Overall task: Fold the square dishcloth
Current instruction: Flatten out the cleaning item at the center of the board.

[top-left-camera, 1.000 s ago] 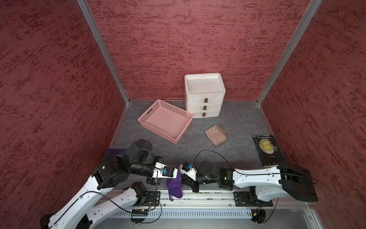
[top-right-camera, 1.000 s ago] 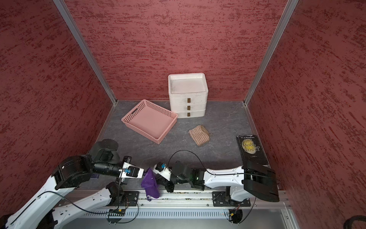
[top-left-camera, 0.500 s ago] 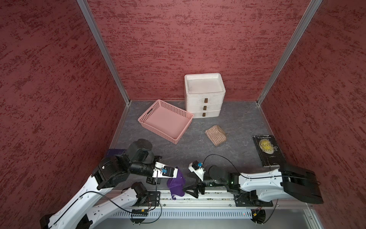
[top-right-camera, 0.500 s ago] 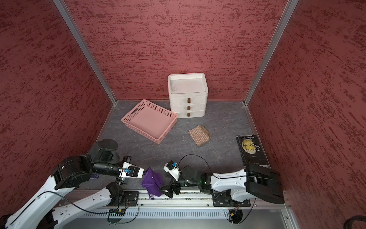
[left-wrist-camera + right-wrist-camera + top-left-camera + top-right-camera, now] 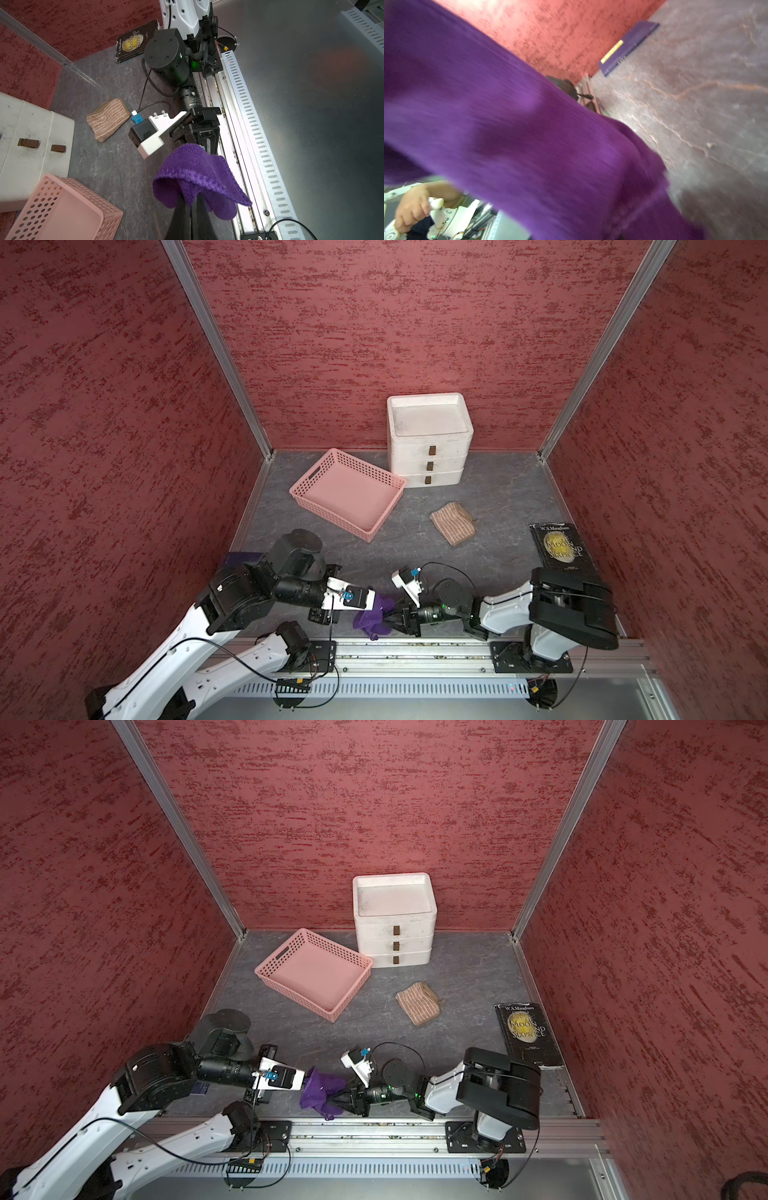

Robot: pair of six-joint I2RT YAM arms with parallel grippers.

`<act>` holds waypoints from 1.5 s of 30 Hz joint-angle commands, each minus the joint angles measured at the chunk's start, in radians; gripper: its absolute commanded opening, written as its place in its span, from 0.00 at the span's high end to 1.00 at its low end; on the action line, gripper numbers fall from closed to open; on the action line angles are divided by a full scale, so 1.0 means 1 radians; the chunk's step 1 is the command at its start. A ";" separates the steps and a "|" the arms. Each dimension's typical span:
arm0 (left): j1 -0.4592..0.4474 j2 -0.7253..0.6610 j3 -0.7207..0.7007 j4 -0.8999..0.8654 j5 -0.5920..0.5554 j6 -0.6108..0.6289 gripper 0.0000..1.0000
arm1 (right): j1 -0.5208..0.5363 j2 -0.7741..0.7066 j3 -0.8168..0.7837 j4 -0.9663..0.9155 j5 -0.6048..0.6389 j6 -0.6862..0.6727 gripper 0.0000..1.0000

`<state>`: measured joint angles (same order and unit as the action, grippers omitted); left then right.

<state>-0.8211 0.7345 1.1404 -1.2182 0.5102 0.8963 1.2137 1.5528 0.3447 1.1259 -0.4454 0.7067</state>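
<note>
Purple knit dishcloth [image 5: 371, 616] is pinched in the left claw [image 5: 379, 606]. In the left wrist view its fingers [image 5: 182, 212] are pressed together on a fold, and the dishcloth [image 5: 197, 178] bunches and drapes off the tips. Can't tell if the lowest lobe touches the mat.

The right claw [image 5: 394, 619] faces the left one head-on, low, with its tips buried in the opposite side of the bunch. The cloth hides them in both top views, so I can't tell if they're apart or clamped. The right wrist view is mostly blurred purple dishcloth [image 5: 508, 124].

Pose:
- **Left arm:** forearm roughly level, reaching across the front edge, claw pointing sideways at the right arm.
- **Right arm:** folded low, forearm stretched level just inside the rail [image 5: 415, 649] toward the left claw, wrist camera mount sticking up.

Outward from the claws, toward the back wall:
- Woven pouch [image 5: 453, 522] is nearest, on the right claw's side.
- Pink basket [image 5: 349, 497] is on the left claw's side.
- White drawer unit [image 5: 428, 439] is behind the basket, against the back wall.
- Book [image 5: 561, 547] is well apart, past the right arm's elbow, by the side wall.

Diff:
- **A second ago:** the cloth hung as a narrow strip, and the right claw was up at its top, just beside the left claw.
- **Half a second ago:** the right claw had backed off and dropped.
- **Now:** the right claw is in low against the bunch, and the cloth reads wider and lumpier.
- **Left arm:** no noticeable move, same pinch.
</note>
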 commanded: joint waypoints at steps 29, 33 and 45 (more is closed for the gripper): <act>0.200 0.733 -0.295 1.096 -0.564 0.183 0.81 | -0.364 -0.317 0.347 -1.455 0.566 -0.231 1.00; 0.214 0.815 -0.284 1.236 -0.697 0.266 0.55 | -0.464 -0.206 0.420 -1.421 0.564 -0.286 0.73; 0.375 0.783 -0.340 1.152 -0.698 0.277 0.41 | -0.429 -0.290 0.404 -1.557 0.632 -0.263 0.27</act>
<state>-0.4980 1.5291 0.8249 -0.0879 -0.1616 1.1606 0.7544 1.3163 0.7780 -0.3828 0.1574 0.4294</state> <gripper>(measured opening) 0.596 0.722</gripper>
